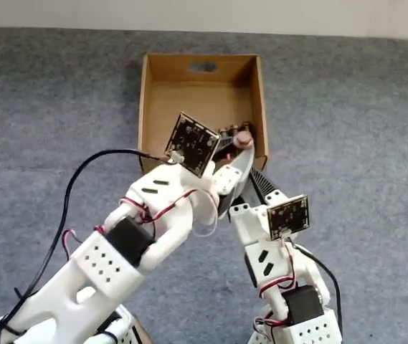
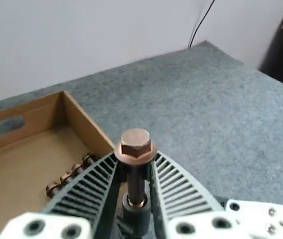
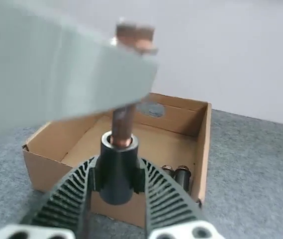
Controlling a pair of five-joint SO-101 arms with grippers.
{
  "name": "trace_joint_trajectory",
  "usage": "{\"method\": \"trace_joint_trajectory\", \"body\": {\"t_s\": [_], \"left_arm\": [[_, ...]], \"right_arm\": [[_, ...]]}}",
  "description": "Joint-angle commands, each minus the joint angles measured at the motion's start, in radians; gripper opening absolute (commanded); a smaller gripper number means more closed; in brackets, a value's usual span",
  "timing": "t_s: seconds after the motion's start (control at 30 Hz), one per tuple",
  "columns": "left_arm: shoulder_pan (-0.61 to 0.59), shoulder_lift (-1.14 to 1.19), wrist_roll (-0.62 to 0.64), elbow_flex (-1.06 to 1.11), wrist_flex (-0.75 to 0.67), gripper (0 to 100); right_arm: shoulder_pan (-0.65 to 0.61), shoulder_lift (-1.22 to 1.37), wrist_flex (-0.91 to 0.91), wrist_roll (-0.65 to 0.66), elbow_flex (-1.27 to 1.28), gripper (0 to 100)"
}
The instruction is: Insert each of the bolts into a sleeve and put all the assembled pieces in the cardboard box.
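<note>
The grey worktop [image 1: 361,107] carries the open cardboard box [image 1: 145,107] at the far centre. The left arm [image 1: 117,251] reaches in from the near left and the right arm [image 1: 282,272] from the near right. They meet just above the box's near right corner.

The right gripper [image 3: 117,164] is pinched on the black sleeve [image 3: 117,174], holding it upright between both fingers. The left gripper [image 2: 136,159] sits directly above it, clamped on the copper bolt [image 2: 135,144] just under its hex head, and the bolt's shank stands in the sleeve's mouth.

Inside the box, a few assembled pieces [image 2: 69,174] lie against its right wall, close to the near corner.
</note>
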Motion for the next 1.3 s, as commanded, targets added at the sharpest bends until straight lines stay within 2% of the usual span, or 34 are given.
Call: {"method": "trace_joint_trajectory", "body": {"t_s": [0.0,0.27,0.53,0.73,0.83,0.93,1.0,1.13,1.27], "left_arm": [[-0.013,-0.120,0.009,-0.004,0.104,1],[-0.013,-0.171,0.009,0.082,0.133,1],[-0.015,-0.179,0.009,0.093,0.133,19],[-0.085,-0.185,0.009,0.048,0.161,15],[-0.166,-0.248,0.009,-0.016,0.276,10],[-0.278,-0.360,0.005,-0.044,0.407,0],[-0.390,-0.441,0.005,-0.016,0.499,2],[-0.651,-0.599,0.003,0.170,0.646,1],[-0.921,-0.785,0.003,0.389,0.697,1]], "right_arm": [[-0.001,-0.012,-0.025,0.012,-0.022,0.6],[-0.001,-0.012,-0.024,0.012,-0.022,0.6],[-0.001,-0.012,-0.021,0.012,-0.022,0.6],[-0.001,-0.012,-0.021,0.012,-0.019,0.6],[-0.001,-0.012,-0.022,0.012,-0.015,0.6],[-0.001,-0.007,-0.021,0.012,-0.013,0.6],[-0.001,-0.005,-0.018,0.012,-0.016,0.6],[-0.001,-0.005,0.064,0.015,-0.064,0.6],[-0.001,-0.004,0.242,0.028,-0.237,0.9]]}}
